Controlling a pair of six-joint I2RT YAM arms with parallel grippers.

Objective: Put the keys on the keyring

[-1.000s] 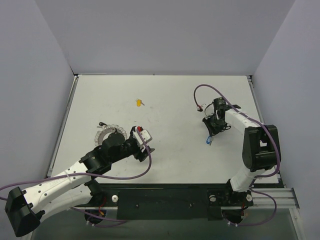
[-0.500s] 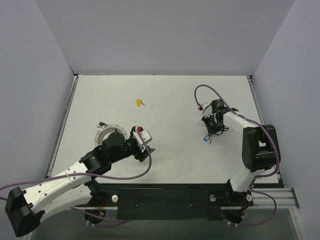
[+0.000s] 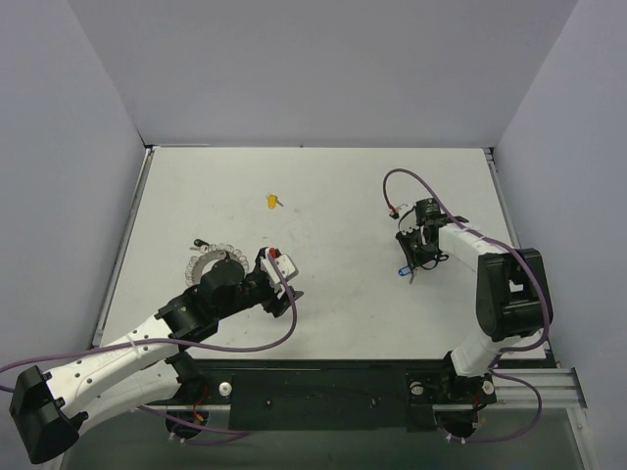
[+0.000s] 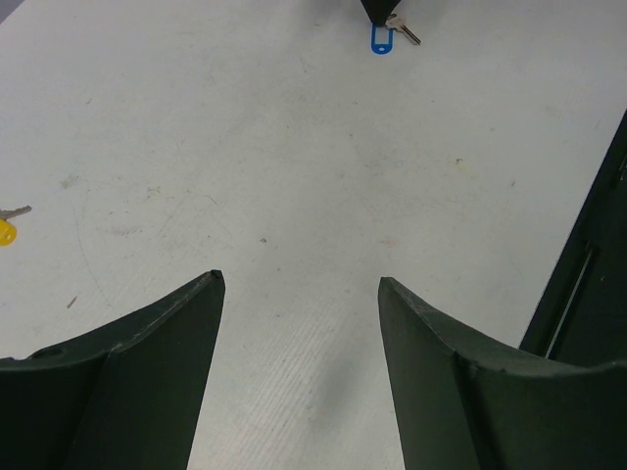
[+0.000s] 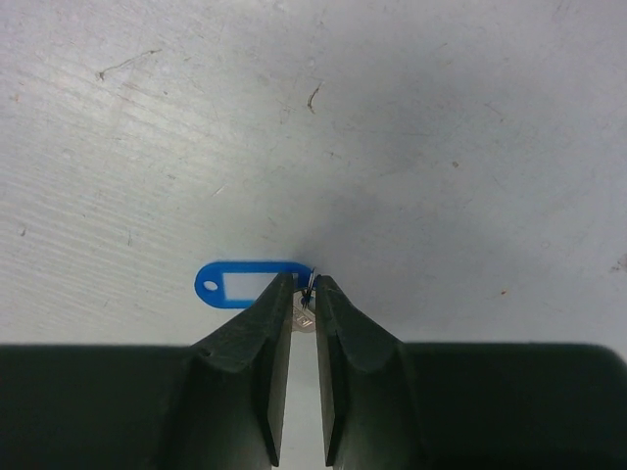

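Note:
The blue key [image 5: 245, 284] has a blue plastic tag and a small silver blade [image 5: 303, 315]. My right gripper [image 5: 304, 282] is shut on that blade and its tiny wire ring, low over the table at the centre right [image 3: 409, 270]. The tag sticks out to the left of the fingers. The keyring [image 3: 209, 261], a silvery chain loop, lies at the left, partly under my left arm. My left gripper [image 4: 301, 282] is open and empty just right of it [image 3: 289, 299]. The yellow key [image 3: 271, 202] lies farther back. The green key is out of view.
The blue key [image 4: 382, 39] and the yellow key [image 4: 5, 230] also show in the left wrist view. The black base rail [image 3: 323, 397] runs along the near table edge. Grey walls enclose the table on three sides.
My right gripper has shifted a little to the left and back with the blue key in it. The left arm has not moved.

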